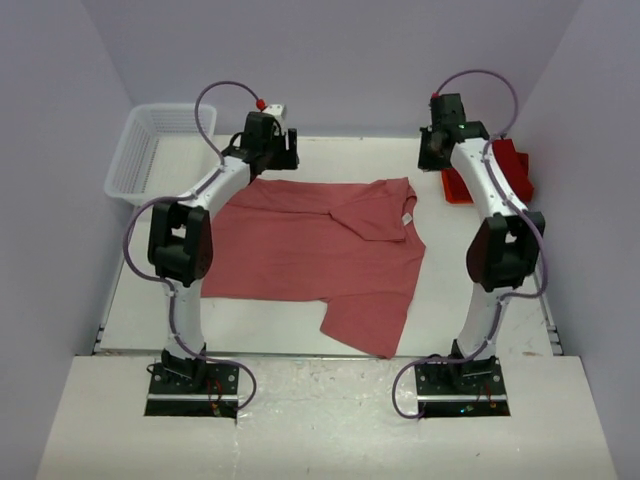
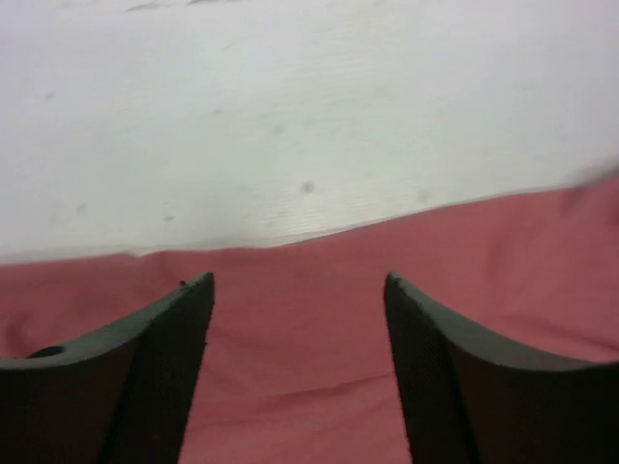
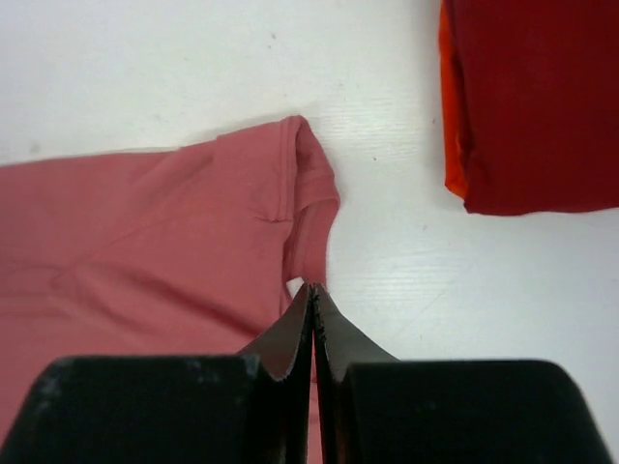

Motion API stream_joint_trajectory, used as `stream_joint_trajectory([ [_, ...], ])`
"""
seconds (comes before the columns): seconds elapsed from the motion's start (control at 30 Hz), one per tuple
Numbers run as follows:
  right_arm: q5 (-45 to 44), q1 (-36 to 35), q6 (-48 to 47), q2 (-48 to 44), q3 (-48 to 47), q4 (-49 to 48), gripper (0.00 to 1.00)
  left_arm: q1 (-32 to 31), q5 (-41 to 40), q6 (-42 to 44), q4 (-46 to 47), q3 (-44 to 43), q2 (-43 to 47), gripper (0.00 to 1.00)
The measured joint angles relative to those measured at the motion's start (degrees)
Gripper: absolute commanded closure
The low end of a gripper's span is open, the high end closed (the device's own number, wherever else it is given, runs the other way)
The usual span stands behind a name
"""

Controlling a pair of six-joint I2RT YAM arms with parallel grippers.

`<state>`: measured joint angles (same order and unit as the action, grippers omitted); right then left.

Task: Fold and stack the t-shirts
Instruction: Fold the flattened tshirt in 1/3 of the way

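One salmon t-shirt [image 1: 300, 250] lies below — left pincer [image 2: 298, 280] spread, right pincer [image 3: 311, 288] pressed together at its edge.

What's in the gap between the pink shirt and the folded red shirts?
Nothing, just bare white table. The right wrist view shows it best, between the pink shirt and the folded red shirts.

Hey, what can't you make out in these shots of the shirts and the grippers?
- Folded red pile: shirt count unclear; the right arm covers part in the top view, and the right wrist view's edges cut it off.
- Right gripper: shut at the edge of the pink shirt; its own fingers hide whether cloth is pinched.
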<state>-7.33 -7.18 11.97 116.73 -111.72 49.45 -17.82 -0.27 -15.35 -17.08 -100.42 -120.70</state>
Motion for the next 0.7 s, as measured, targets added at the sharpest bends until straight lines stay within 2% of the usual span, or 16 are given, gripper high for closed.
stream_joint_trajectory([
  [0.03, 0.1, 0.0, 0.3, -3.7, 1.8, -1.4, 1.0, -0.2, 3.0, -0.2, 1.0, -0.1, 0.9, 0.44],
  [0.07, 0.2, 0.0, 0.6, -7.0, 3.3, -2.3, 1.0, -0.5, 5.6, -0.5, 2.1, -0.3, 1.4, 0.76],
  [0.1, 0.4, 0.0, 1.0, -10.9, 5.2, -3.2, 1.0, -0.9, 8.3, -1.2, 3.0, -0.5, 1.7, 0.94],
  [0.13, 0.6, 0.0, 1.3, -14.3, 6.9, -4.0, 1.0, -1.6, 11.2, -1.4, 3.9, -1.0, 1.7, 1.0],
  [0.23, 1.4, 0.0, 2.8, -24.5, 11.4, -5.2, 1.0, -4.8, 17.0, -2.0, 5.6, -1.9, -0.1, 1.0],
  [0.37, 4.8, -0.2, 4.7, -34.2, 15.7, -6.1, 1.0, -11.0, 22.6, -2.7, 7.1, -4.9, -6.7, 1.0],
  [0.53, 8.8, -1.1, 6.1, -40.9, 20.5, -6.7, 1.0, -17.9, 28.1, -5.0, 8.5, -6.3, -16.0, 1.0],
  [0.7, 11.0, -2.3, 6.9, -44.0, 25.7, -6.6, 1.0, -20.2, 30.9, -6.9, 8.6, -11.3, -22.3, 1.0],
])
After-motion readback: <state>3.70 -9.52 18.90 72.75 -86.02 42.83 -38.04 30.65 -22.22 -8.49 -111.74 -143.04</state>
